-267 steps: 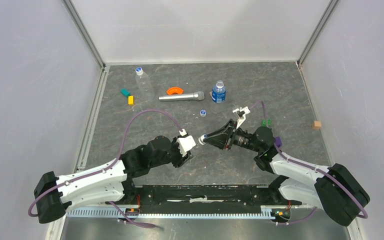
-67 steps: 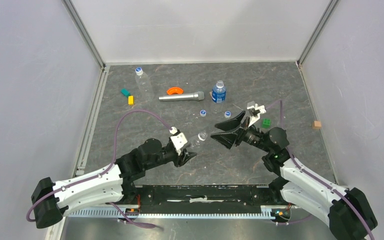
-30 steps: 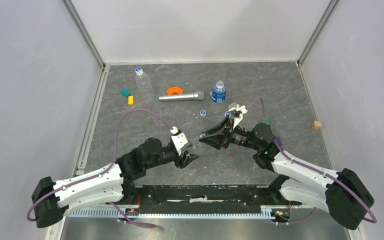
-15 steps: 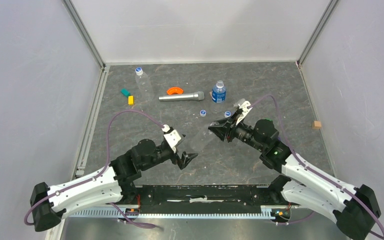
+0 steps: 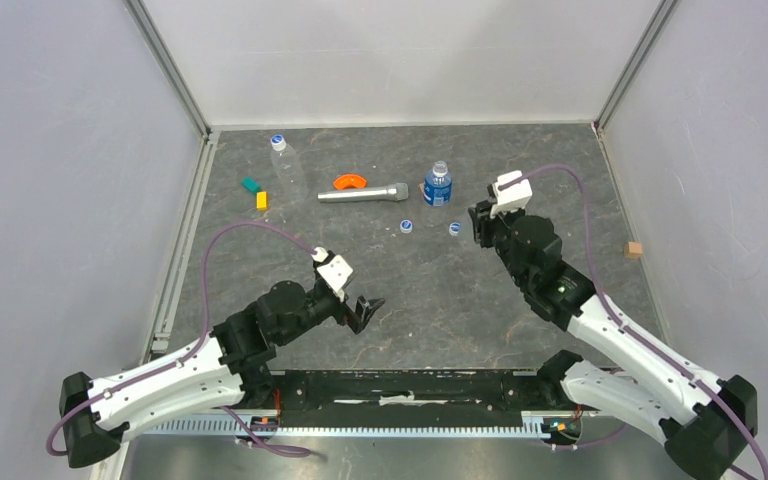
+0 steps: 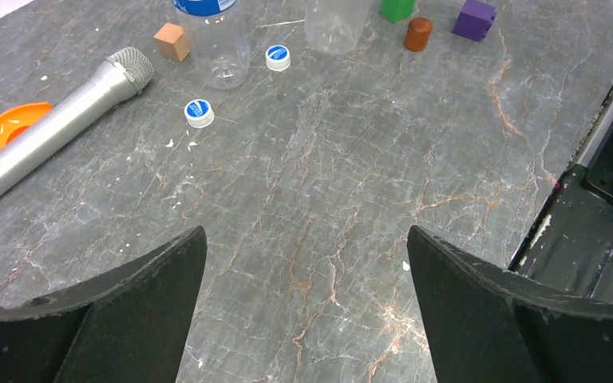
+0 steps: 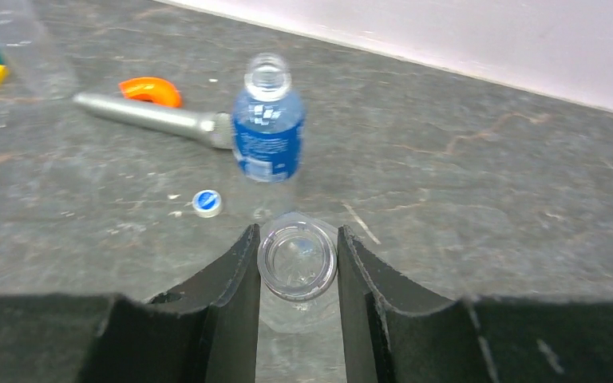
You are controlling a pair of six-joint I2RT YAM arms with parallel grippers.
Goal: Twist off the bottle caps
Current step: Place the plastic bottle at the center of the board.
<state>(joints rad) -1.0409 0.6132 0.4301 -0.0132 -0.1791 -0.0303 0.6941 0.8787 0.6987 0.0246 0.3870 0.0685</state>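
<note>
Right hand [image 7: 297, 235] first: it is clamped on the open neck of a clear bottle [image 7: 297, 262], one finger tight against each side. The uncapped mouth stares straight up at my wrist camera. That bottle is held in the air over the desk [image 5: 430, 290], near the blue-label bottle [image 5: 438, 186] and a little to its right in the top view. The blue-label bottle is upright and capless too.

Two caps lie loose on the desk, blue tops up, in front of the blue-label bottle. The left loose cap [image 5: 406, 226] sits apart from my fingers, and the right loose cap [image 5: 454, 229] is just beside my right hand.

Over in the far left corner, the capped bottle [image 5: 288, 172] has its bottle cap [image 5: 278, 141] on.

A silver microphone [image 5: 363, 192] lies between that bottle and the blue-label one, with an orange curved piece [image 5: 349, 181] just behind it.

My left hand [image 6: 305, 235] is spread wide with nothing in it. It hovers over bare desk towards the front, well apart from every bottle.
</note>
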